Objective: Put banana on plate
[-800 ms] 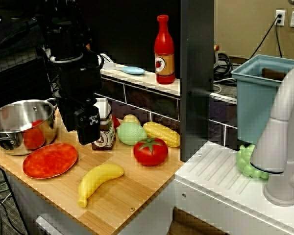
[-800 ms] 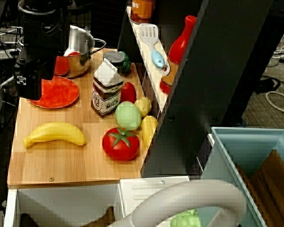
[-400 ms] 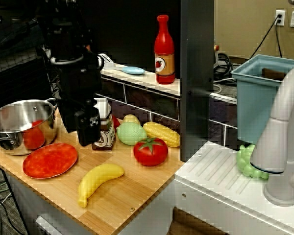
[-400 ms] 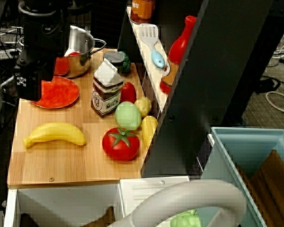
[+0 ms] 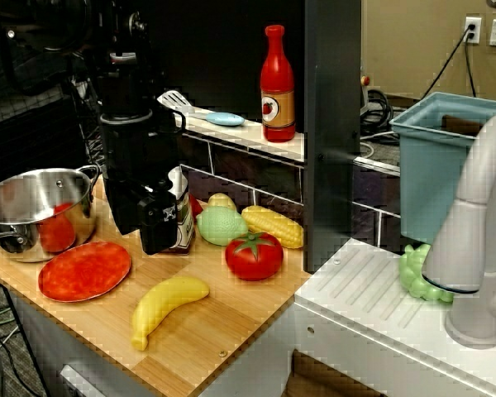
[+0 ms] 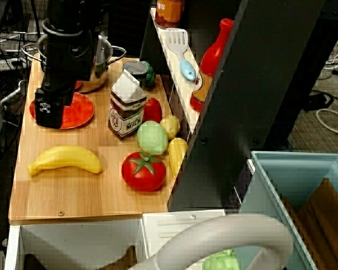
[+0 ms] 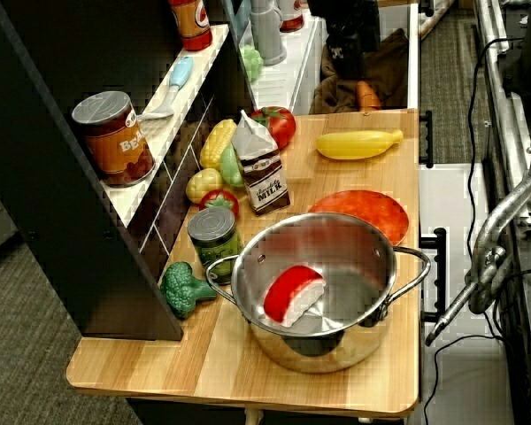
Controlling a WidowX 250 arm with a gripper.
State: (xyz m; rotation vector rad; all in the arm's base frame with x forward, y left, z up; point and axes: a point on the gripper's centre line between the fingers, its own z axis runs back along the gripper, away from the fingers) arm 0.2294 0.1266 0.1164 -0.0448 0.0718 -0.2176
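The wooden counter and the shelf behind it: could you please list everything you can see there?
smooth yellow plastic banana: 1, yellow, front of counter, lying flat
flat round red-orange plate: 1, red-orange, left of banana, bare
steel pot: 1, silver, behind plate, holds a red-and-white piece
milk carton: 1, brown and white, mid counter
red tomato: 1, red, right of banana
bumpy yellow corn cob: 1, yellow, behind tomato
pale green round vegetable: 1, beside corn
green tin can: 1, near pot
broccoli: 1, green, counter's end
red bottle: 1, on shelf
spatula: 1, white and blue, on shelf
end effector: 1, black, above counter between plate and carton; finger state unclear
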